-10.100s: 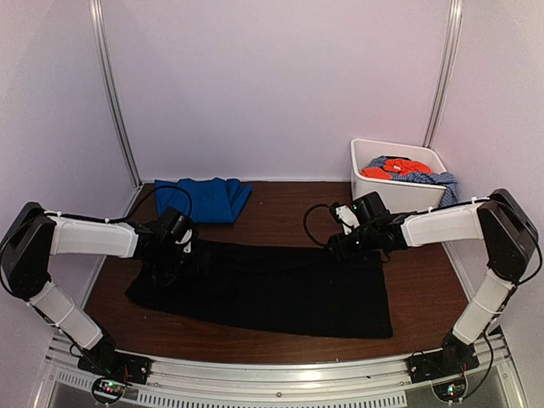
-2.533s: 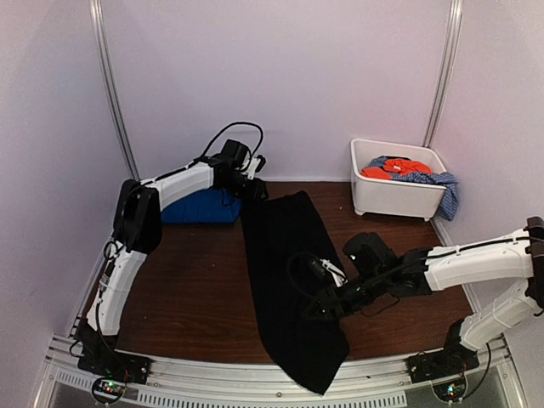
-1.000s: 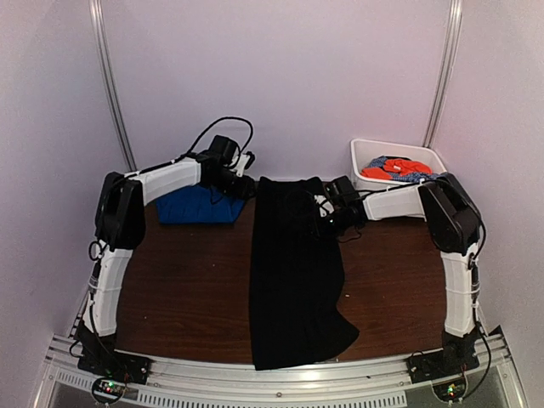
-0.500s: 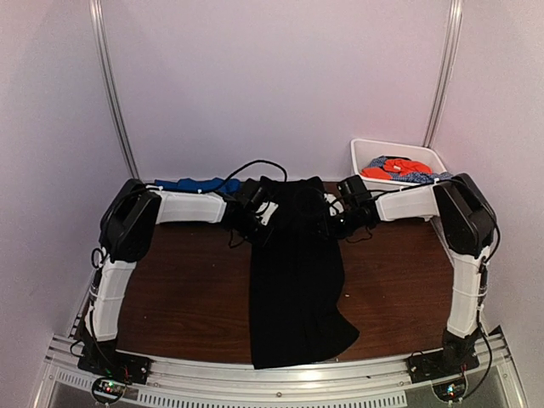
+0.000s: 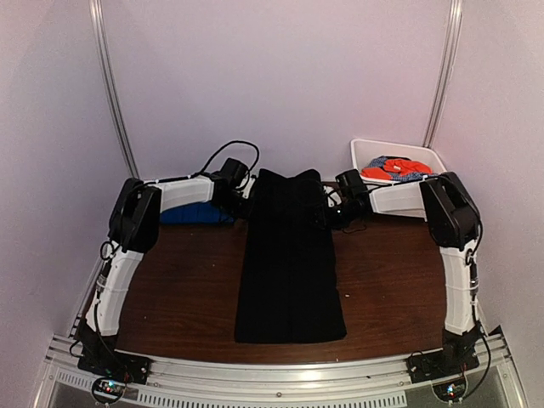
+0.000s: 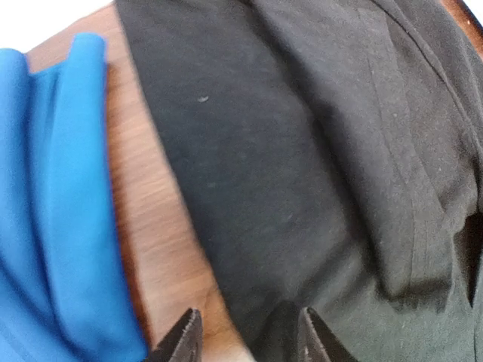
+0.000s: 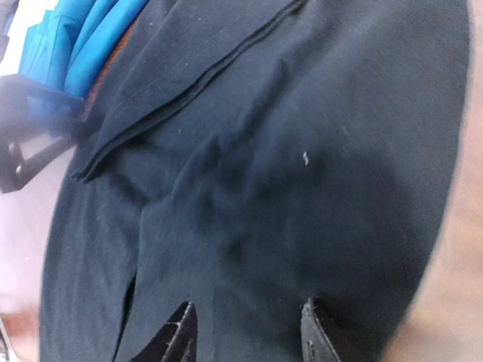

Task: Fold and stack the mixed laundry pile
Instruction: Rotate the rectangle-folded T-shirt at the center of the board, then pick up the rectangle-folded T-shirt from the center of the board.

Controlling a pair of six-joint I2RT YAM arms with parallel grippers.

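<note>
Left end effector (image 6: 247, 343), right end effector (image 7: 245, 335): both apart, black garment (image 5: 289, 255) directly beneath; pinch corners evenly, together.

Long garment (image 5: 289, 255) down table centre: plain black, no pattern. Folded garment (image 5: 191, 215) at back left: bright royal blue, plain. Tub (image 5: 364, 151) at back right: white. Inside tub: orange-red garment (image 5: 408, 167), blue-white speckled garment (image 5: 418, 177). Table (image 5: 178, 280): dark reddish-brown wood grain. Robot arms (image 5: 183, 194): white shells, black joints. Walls: pale lilac-white.
</note>
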